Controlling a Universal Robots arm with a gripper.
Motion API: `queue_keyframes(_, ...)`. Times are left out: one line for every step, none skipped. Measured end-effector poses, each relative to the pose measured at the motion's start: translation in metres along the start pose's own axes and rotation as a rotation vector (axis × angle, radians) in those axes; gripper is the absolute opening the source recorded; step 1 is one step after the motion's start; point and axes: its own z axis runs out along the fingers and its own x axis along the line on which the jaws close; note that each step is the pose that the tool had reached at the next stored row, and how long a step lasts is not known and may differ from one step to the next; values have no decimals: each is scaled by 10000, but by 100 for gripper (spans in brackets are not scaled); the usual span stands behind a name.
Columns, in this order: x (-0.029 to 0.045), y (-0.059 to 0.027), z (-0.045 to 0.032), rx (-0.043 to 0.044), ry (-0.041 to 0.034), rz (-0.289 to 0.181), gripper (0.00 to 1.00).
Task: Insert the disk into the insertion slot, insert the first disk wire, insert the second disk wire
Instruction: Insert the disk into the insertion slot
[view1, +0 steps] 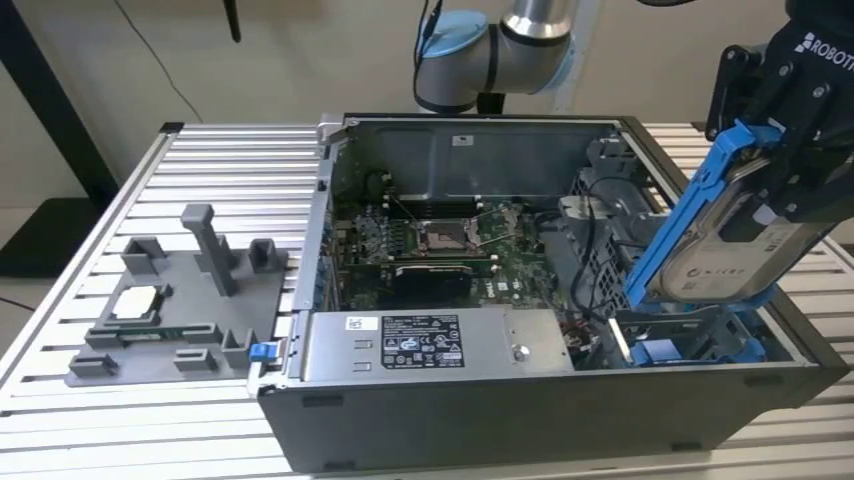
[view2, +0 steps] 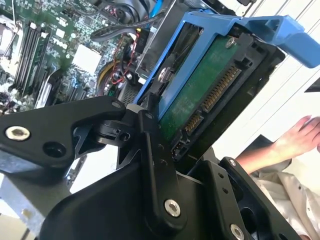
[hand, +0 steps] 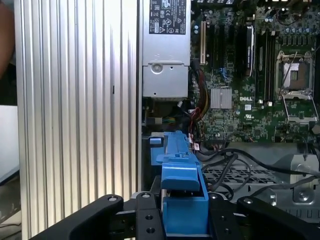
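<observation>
At three o'clock from the motherboard in the exterior view, above a corner of the open computer case, the disk is held clamped between the fingers of the gripper. The disk is carried steeply tilted in its blue carrier, its upper end leaning toward one o'clock. Its lower end lies close over the insertion slot, whose blue parts are seen low in that corner; whether the two touch cannot be told. In the second wrist view the drive's green circuit board is turned toward the camera, and a black finger is pressed against the carrier's edge. A person's hand is seen beyond the disk. The labelled power-supply box is seen at six o'clock from the motherboard. The case is stood on a slatted aluminium table, with a grey fixture at nine o'clock
</observation>
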Motion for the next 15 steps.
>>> queue_keyframes(4, 0, 5, 3, -2, 0, 0)
queue_keyframes(6, 0, 7, 4, -2, 0, 0)
queue_keyframes(8, 0, 7, 4, 0, 0, 0)
queue_keyframes(11, 0, 13, 6, 2, 1, 0)
queue_keyframes(11, -1, 18, 10, 1, 0, 0)
queue_keyframes(11, -1, 20, 11, 0, 0, 0)
queue_keyframes(11, -1, 21, 13, 0, 1, 0)
queue_keyframes(11, -1, 23, 14, -1, 0, 0)
queue_keyframes(11, -1, 25, 16, 0, 0, 0)
queue_keyframes(11, -1, 27, 17, 0, 0, 0)
queue_keyframes(11, -1, 29, 19, 0, 1, 0)
queue_keyframes(11, -1, 30, 20, 0, 1, 0)
queue_keyframes(11, -1, 32, 21, 0, 0, 0)
queue_keyframes(11, -1, 34, 22, 0, 0, 0)
queue_keyframes(11, -1, 35, 23, 0, 0, 0)
